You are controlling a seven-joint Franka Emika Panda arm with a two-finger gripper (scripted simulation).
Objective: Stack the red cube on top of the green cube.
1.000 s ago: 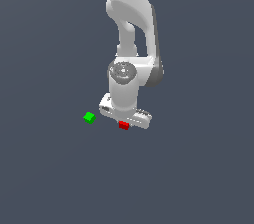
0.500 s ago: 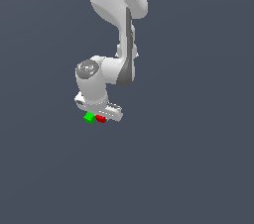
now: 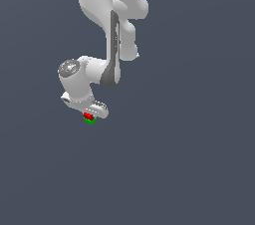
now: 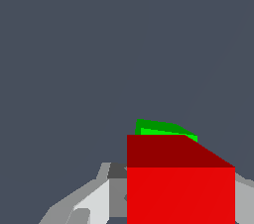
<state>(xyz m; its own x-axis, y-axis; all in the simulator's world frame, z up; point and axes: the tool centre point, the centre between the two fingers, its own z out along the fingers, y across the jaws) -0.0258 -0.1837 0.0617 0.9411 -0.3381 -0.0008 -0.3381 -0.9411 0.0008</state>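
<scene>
One red cube (image 3: 88,116), one green cube (image 3: 90,121), one white arm (image 3: 110,30). Both cubes are plain, flat-coloured and sharp-edged, with no texture. The arm is smooth glossy white with dark grey joint parts. The tabletop (image 3: 199,159) is a uniform dull slate grey. The red cube sits between the fingers (image 4: 92,203), gripped at its sides, so they are closed on it; wrist view shows the red cube (image 4: 181,183) filling the near frame. The green cube (image 4: 161,128) peeks out just beyond and under it. In the exterior view red is directly over green, at centre-left; whether they touch I cannot tell.
</scene>
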